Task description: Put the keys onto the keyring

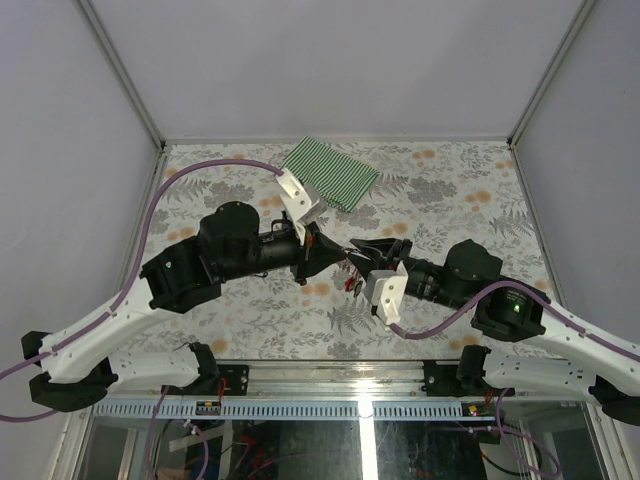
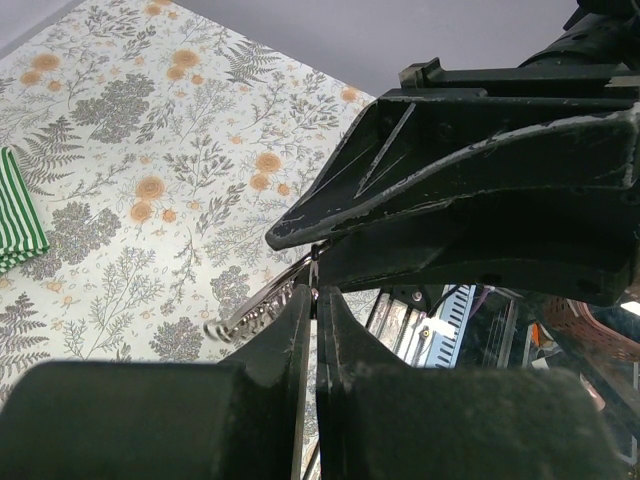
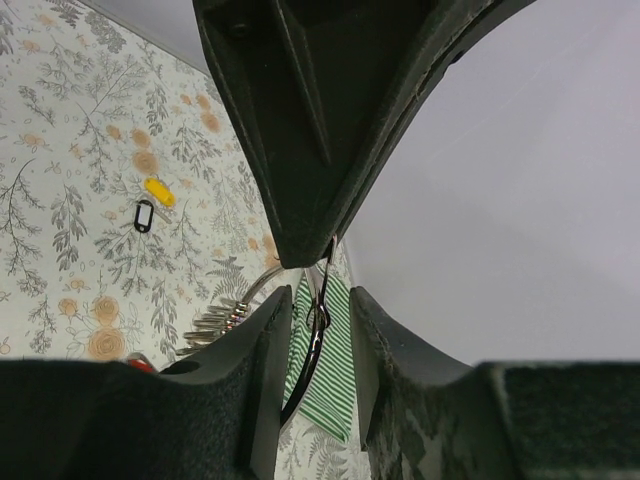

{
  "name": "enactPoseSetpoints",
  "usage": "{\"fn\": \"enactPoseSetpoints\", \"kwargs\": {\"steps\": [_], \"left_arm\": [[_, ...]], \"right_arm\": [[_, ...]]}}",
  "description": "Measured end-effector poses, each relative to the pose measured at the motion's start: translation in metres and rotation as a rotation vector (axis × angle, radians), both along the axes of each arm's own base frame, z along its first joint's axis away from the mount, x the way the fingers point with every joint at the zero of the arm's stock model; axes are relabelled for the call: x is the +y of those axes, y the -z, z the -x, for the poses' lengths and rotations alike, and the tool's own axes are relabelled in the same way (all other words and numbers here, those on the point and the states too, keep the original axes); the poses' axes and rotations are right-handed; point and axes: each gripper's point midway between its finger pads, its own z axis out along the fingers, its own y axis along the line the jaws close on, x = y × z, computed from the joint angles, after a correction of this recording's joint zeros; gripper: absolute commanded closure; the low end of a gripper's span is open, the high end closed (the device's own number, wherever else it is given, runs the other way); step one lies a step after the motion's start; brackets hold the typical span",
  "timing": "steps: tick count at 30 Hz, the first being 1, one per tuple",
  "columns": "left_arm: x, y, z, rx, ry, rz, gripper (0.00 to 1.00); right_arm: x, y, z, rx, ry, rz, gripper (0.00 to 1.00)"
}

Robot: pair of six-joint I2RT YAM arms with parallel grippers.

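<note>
Left fingers (image 2: 280, 350) pinch the keyring (image 2: 258, 312); keys (image 3: 158, 190) have tags too small to read.

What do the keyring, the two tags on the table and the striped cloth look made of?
Keyring: thin silver wire, likely steel, glinting. Yellow tag and black tag: probably plastic, smooth solid colour. Striped cloth: woven fabric, matte, lying limp and flat.

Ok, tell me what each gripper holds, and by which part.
The left gripper pinches the keyring by a wire ring. The wire runs between the fingers of the right gripper; a grip there cannot be told.
</note>
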Motion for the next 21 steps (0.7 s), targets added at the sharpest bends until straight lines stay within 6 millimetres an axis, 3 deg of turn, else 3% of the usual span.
{"fn": "enactPoseSetpoints", "kwargs": {"steps": [10,15,16,21], "left_arm": [[-0.0025,0.0029,-0.0012,0.007,0.000,-0.007,1.00],[-0.0028,0.0026,-0.0012,0.007,0.000,-0.005,1.00],[-0.0027,0.0027,-0.0012,0.007,0.000,-0.006,1.00],[-0.0028,0.0022,-0.0008,0.007,0.002,-0.004,0.86]], "right_arm": [[-0.0003,-0.0005,0.0008,-0.005,-0.004,-0.004,0.78],[-0.0003,-0.0003,0.0008,-0.005,-0.004,-0.003,1.00],[-0.0003,-0.0003,0.0008,-0.005,-0.004,-0.003,1.00],[-0.0006,-0.0004,0.0011,-0.005,-0.005,-0.003,1.00]]}}
